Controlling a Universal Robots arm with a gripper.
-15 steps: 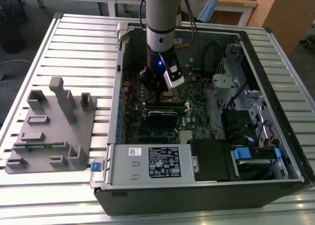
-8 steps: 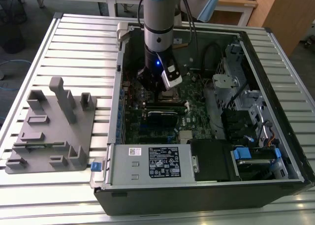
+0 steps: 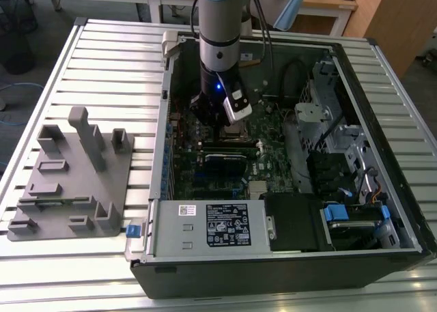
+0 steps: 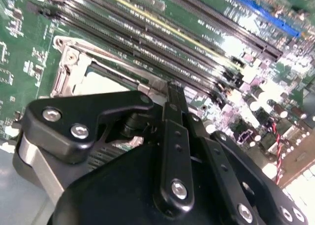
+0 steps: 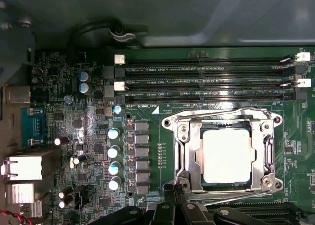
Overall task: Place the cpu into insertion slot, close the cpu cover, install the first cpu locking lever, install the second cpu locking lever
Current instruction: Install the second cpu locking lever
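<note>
In the first wrist view the cpu [image 5: 226,156] lies flat in the insertion slot [image 5: 275,120], its pale metal top showing through the cut-out. The silvery cpu cover [image 5: 268,151] lies down around the chip. One thin wire lever [image 5: 221,112] runs along the side of the socket by the memory slots, and another [image 5: 236,198] runs along the opposite side. My gripper [image 5: 176,189] is at the socket's corner near that second lever, fingers together. In the second wrist view the gripper [image 4: 172,89] touches the socket frame [image 4: 66,70]. In the exterior view the gripper [image 3: 217,121] hangs low inside the case.
Long black memory slots [image 5: 206,80] run beside the socket, with capacitors [image 5: 113,151] and rear ports [image 5: 24,166] nearby. The case holds a power supply [image 3: 205,227] and a drive cage [image 3: 328,128]. A grey fixture [image 3: 72,175] stands on the slatted table at the exterior view's left.
</note>
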